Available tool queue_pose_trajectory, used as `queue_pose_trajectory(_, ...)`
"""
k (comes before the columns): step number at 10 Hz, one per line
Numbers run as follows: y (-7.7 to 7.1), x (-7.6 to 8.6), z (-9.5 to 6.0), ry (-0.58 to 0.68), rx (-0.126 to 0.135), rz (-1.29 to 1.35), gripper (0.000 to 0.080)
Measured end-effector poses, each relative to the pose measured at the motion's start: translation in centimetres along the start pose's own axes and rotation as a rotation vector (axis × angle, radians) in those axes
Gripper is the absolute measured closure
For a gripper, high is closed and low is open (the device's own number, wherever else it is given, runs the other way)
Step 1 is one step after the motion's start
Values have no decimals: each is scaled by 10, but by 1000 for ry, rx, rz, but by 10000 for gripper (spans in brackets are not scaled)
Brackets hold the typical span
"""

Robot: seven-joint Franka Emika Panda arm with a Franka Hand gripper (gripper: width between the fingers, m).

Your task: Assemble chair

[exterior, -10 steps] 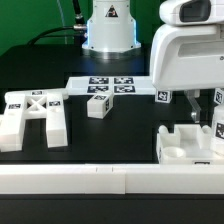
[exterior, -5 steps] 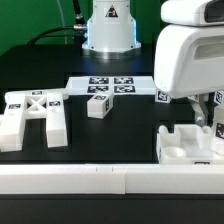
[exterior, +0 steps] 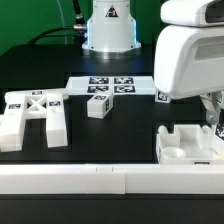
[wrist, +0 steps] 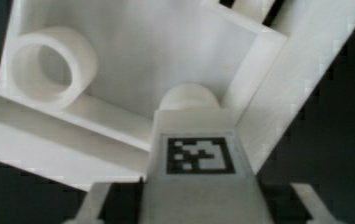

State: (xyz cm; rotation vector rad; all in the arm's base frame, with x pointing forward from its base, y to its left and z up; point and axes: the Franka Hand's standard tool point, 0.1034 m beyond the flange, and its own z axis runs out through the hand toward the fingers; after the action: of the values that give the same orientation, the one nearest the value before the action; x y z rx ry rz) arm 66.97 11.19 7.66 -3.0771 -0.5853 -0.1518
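White plastic leg sits between the closing jaws of the gripper, just above the seat at the exterior view's right. Misalignment with the round socket could jam the leg or shift the seat. Only black-and-white tags show; no readable writing.

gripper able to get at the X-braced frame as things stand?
Probably not yet. The gripper is closing on a tagged leg above the seat block, so it would have to open again first. The X-braced frame lies uncovered on the exterior view's left, with nothing over it.
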Motion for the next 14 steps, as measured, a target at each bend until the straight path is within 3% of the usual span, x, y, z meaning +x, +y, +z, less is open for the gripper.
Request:
queue_pose_trajectory(2,0,0,0,2,3,32,510)
queue_pose_trajectory(11,-1,-1,2,3,33,994,509)
queue_pose_trajectory(14,-1,0,2,1,35,1100,508)
